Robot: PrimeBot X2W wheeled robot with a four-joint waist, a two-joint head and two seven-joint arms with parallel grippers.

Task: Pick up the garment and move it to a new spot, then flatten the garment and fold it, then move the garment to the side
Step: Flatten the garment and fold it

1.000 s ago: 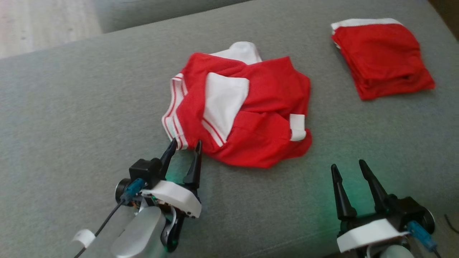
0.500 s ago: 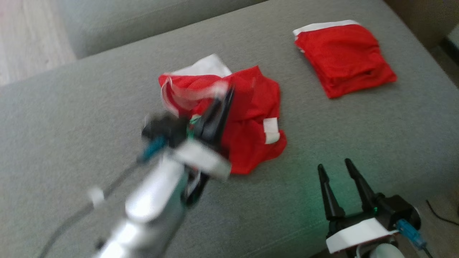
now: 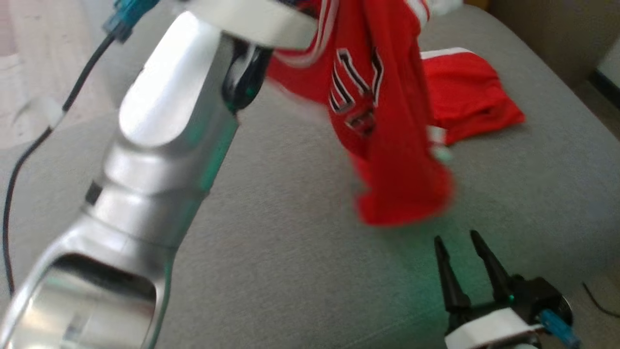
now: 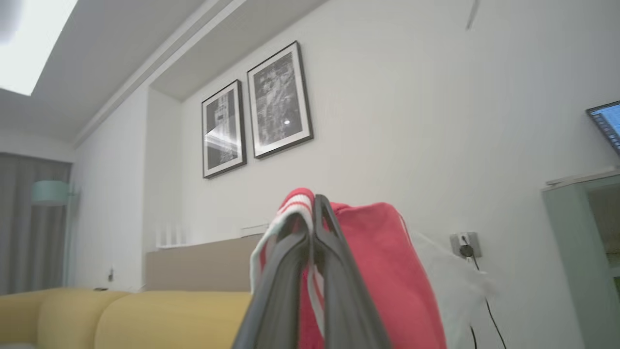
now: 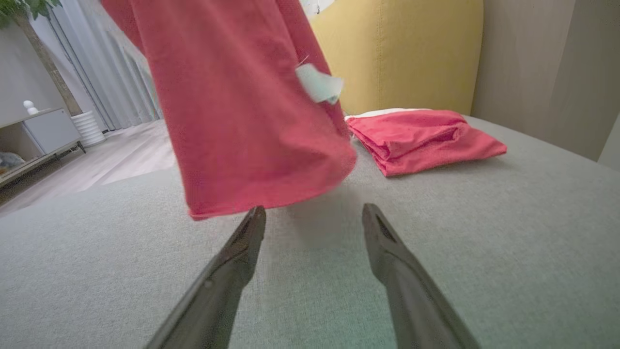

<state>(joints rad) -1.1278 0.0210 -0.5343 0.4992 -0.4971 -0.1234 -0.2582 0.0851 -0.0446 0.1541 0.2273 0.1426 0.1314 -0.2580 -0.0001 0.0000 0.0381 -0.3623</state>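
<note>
Aloft — left arm (image 3: pixel 160 131), garment (image 3: pixel 387 160) in jaws

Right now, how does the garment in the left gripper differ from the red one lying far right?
The held garment hangs from the shut left gripper; the folded garment lies on the grey cushion. The held garment drapes loose, the folded garment is a compact stack. The held garment shows printed numerals, the folded garment none. Both are red with white trim.
</note>
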